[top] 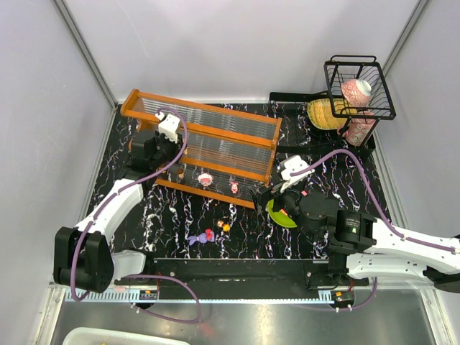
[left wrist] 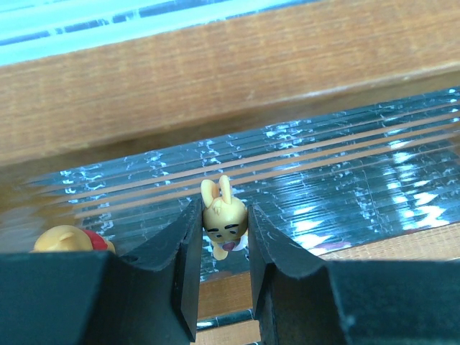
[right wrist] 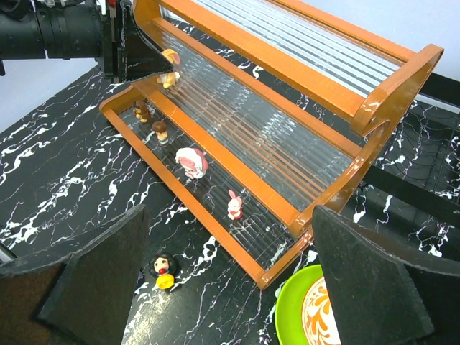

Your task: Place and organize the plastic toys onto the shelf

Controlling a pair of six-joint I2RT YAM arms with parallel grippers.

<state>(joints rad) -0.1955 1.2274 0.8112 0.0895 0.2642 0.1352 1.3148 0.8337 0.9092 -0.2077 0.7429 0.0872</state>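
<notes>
The orange-framed shelf stands across the back of the table and shows in the right wrist view. My left gripper is shut on a yellow rabbit toy and holds it over a clear ribbed panel at the shelf's left end. An orange and red toy stands just left of it. Several toys stand on the lower tier, among them a pink-white one and a pink one. A black-haired doll and a purple toy lie on the table. My right gripper is open and empty above the shelf's right end.
A green plate with a red-patterned bowl lies under my right gripper, beside the shelf's right foot. A black wire basket holding a pink object stands at the back right, with a yellow object beside it.
</notes>
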